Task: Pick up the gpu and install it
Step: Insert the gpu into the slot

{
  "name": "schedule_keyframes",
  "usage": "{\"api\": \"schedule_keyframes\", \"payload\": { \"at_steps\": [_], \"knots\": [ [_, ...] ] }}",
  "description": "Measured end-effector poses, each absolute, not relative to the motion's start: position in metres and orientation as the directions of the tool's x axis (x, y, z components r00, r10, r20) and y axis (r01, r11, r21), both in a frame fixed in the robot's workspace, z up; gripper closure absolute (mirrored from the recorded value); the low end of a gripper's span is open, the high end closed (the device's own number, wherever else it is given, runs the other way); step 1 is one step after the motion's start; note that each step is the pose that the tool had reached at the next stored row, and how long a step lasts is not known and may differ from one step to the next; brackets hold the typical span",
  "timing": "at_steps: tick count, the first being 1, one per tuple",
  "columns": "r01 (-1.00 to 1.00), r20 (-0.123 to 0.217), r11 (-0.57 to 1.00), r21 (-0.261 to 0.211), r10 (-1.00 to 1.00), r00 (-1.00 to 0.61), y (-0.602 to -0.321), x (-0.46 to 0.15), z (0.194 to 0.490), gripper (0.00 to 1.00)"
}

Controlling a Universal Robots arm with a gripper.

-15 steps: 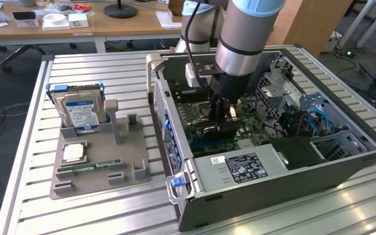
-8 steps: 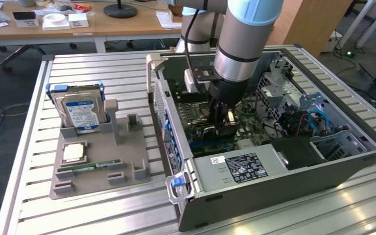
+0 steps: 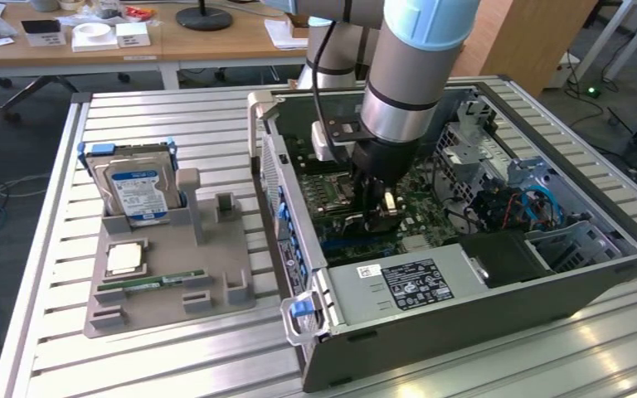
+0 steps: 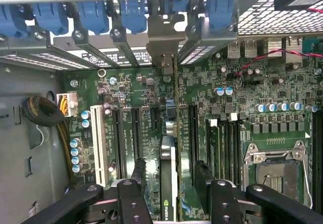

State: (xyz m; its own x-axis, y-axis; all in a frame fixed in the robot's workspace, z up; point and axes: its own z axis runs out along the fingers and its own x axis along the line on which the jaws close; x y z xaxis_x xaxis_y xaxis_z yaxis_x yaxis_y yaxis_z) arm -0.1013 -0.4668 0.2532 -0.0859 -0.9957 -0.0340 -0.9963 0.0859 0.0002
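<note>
The gpu [image 4: 169, 183] shows edge-on in the wrist view, a thin dark card standing upright on the green motherboard [image 4: 146, 98] along an expansion slot. Its metal bracket [image 4: 164, 40] rests against the case's rear slot openings. My gripper [image 4: 170, 166] straddles the card, with one dark finger [image 4: 139, 173] on each side and a visible gap between each finger and the card, so it is open. In the exterior view my gripper [image 3: 376, 207] reaches straight down into the open computer case [image 3: 584, 274], just above the motherboard.
Blue slot latches [image 4: 91, 12] line the case's rear wall. An empty CPU socket [image 4: 275, 166] and a cable bundle [image 4: 43, 110] flank the slots. The power supply [image 3: 407, 282] fills the case's near end. Beside the case, a grey fixture [image 3: 169, 307] holds a hard drive [image 3: 136, 195].
</note>
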Motion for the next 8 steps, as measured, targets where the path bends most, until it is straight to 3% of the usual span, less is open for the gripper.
{"api": "schedule_keyframes", "payload": {
  "at_steps": [4,8],
  "knots": [
    [-0.996,-0.034,0.086,0.0,-0.996,-0.086,-0.4668,-0.1013,0.2531,0.5],
    [-0.996,-0.034,0.086,0.0,-0.996,-0.086,-0.4668,-0.1013,0.2531,0.68]
  ]
}}
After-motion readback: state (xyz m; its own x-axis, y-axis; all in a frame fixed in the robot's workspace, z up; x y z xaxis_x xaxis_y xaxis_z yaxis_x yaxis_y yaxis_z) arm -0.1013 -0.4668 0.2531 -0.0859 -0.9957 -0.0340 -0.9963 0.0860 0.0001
